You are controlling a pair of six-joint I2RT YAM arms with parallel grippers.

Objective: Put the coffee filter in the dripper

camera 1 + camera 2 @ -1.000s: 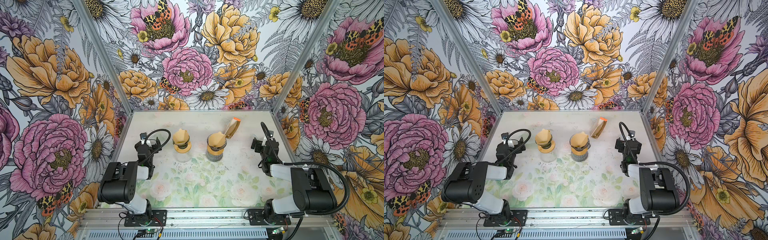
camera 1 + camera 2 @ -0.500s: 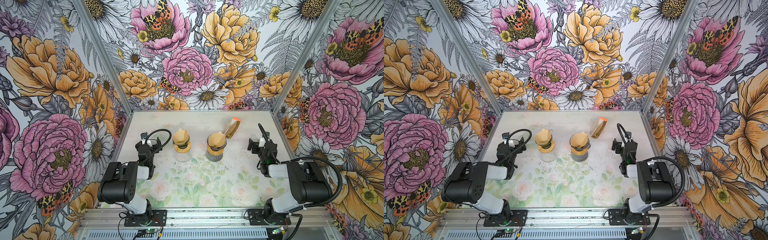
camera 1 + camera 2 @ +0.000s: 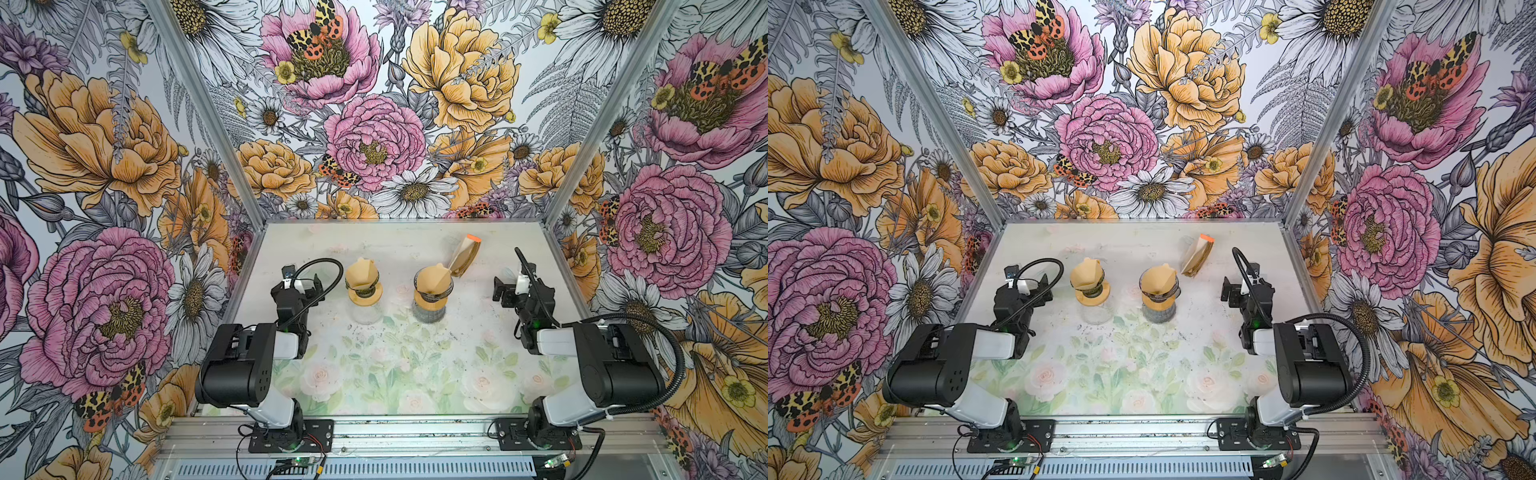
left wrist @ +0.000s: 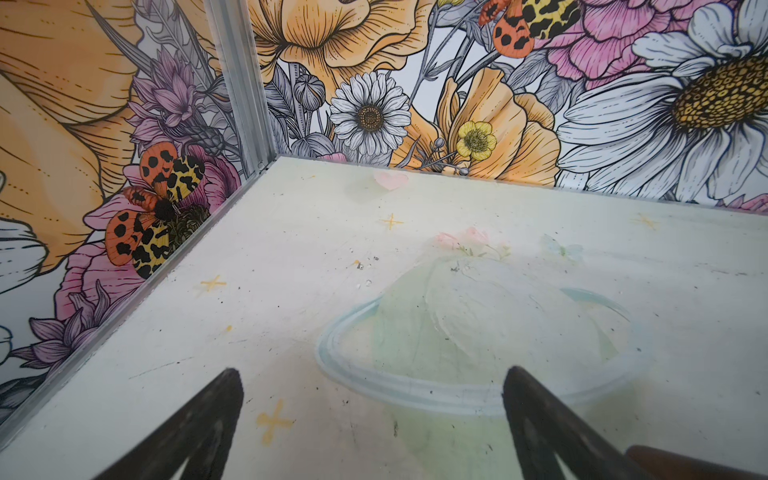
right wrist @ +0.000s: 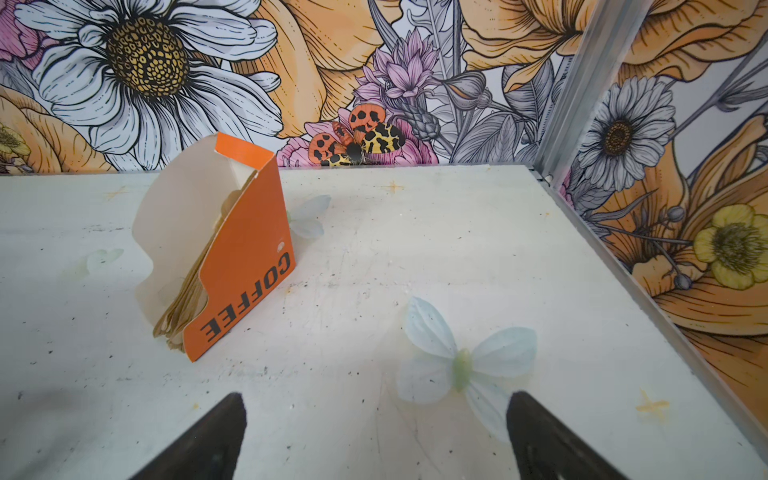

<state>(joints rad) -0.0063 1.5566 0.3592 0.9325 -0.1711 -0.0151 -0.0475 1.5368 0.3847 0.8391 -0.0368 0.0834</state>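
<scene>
right fingers (image 5: pixel 208 440) swung inward, toward centre

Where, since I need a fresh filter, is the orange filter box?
In both top views, the orange filter box stands back right, just behind the right-hand dripper.

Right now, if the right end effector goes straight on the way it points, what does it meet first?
Probably the bare table, close beside the orange filter box; the open right end effector seems to miss the box, but depth is unclear.
</scene>
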